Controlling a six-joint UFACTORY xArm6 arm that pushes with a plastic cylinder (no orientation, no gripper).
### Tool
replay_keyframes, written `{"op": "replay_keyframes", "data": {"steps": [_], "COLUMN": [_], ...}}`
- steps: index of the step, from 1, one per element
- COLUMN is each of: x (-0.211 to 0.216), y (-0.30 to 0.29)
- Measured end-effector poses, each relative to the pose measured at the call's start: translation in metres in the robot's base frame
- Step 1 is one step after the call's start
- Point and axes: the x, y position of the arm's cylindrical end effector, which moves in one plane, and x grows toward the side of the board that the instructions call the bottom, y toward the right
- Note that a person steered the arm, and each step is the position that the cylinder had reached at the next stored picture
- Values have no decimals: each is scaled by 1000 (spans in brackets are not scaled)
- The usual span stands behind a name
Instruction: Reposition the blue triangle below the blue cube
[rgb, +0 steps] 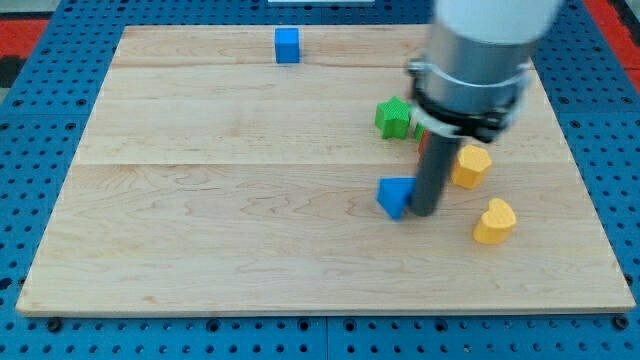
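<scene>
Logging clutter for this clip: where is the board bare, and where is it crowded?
Bare: the whole left half, below the blue cube and left of the blue triangle; also the bottom strip. Crowded: right of centre, where my tip touches the triangle beside the green block and two yellow blocks.

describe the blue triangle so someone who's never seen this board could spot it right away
Start at the pale wooden board and find the dark rod coming down right of its centre. My tip sits at the right-hand edge of the small blue triangle block. The other blue piece, the blue cube, sits far off by the view's top edge, and the nearby blocks are green, yellow or red.
</scene>
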Motion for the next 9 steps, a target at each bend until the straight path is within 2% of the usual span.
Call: {"op": "replay_keyframes", "data": {"steps": [1,2,4,5,7,9], "x": [-20,-44,-55,-55,-108,-135], "y": [-57,-82,-151,-170,-191,-203]}}
